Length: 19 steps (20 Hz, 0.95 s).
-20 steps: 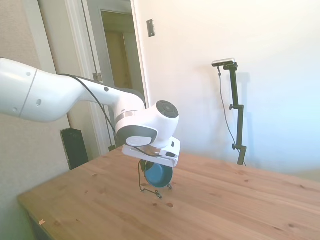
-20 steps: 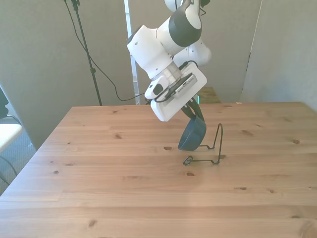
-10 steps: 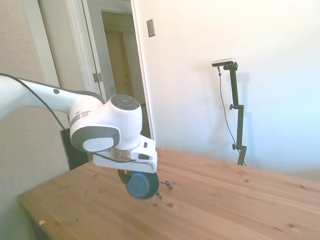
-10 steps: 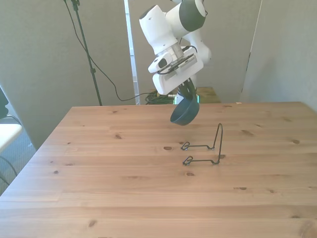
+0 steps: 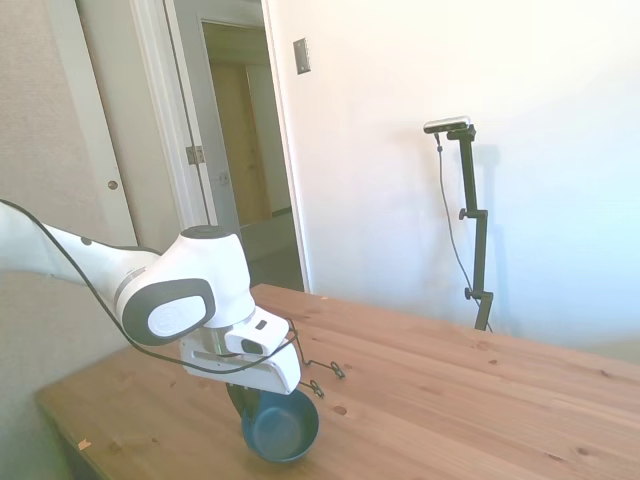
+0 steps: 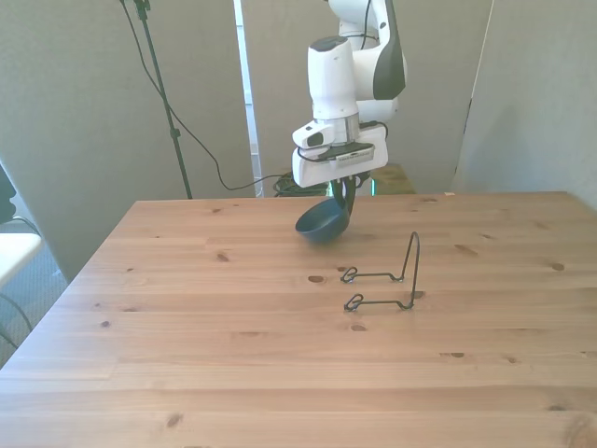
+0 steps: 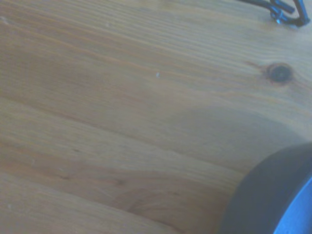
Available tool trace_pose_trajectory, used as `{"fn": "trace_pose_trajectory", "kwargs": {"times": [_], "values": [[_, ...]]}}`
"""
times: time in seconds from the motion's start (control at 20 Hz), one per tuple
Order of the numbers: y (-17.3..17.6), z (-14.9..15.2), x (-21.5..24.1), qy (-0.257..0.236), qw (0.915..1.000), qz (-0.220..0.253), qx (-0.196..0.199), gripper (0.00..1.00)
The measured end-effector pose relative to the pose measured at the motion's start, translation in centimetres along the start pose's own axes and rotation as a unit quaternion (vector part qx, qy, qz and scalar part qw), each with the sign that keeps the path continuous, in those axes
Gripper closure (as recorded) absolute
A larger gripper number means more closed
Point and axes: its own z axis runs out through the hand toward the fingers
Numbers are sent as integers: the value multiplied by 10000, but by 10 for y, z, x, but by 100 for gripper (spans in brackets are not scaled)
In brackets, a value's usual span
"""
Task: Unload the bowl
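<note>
My gripper (image 6: 341, 198) is shut on the rim of the small dark blue bowl (image 6: 322, 221), and the bowl hangs below the white hand. It is close over the wooden table (image 6: 187, 355) near the far edge, its opening tilted upward. Whether it touches the wood cannot be told. From the side, the bowl (image 5: 281, 427) shows its glossy inside under the gripper (image 5: 243, 402). The wrist view catches only a dark blurred edge of the bowl (image 7: 273, 195) over the wood.
A thin black wire rack (image 6: 387, 280) stands with nothing in it, a little to the front view's right of the bowl and nearer the camera. It shows behind the hand as the rack (image 5: 322, 374) in the side view, and its tip (image 7: 287, 12) appears in the wrist view.
The bowl has been lifted out of the wire rack and carried toward the far edge and the front view's left. It has then come down close to the table, turning its opening upward.
</note>
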Motion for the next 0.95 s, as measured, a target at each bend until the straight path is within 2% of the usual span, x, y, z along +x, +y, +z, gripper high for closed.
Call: {"fn": "trace_pose_trajectory", "kwargs": {"times": [0.15,0.2,0.35,0.65,0.75,0.95], "values": [[-16,6,-9,104,9977,472,-480,100],[-21,9,-13,112,9958,619,-663,0],[-33,19,-19,48,9906,858,-1069,0],[-42,19,-7,-54,9904,834,-1101,0],[-44,4,-4,55,9914,857,-983,0],[-30,-44,-15,322,9912,994,-818,0]]}}
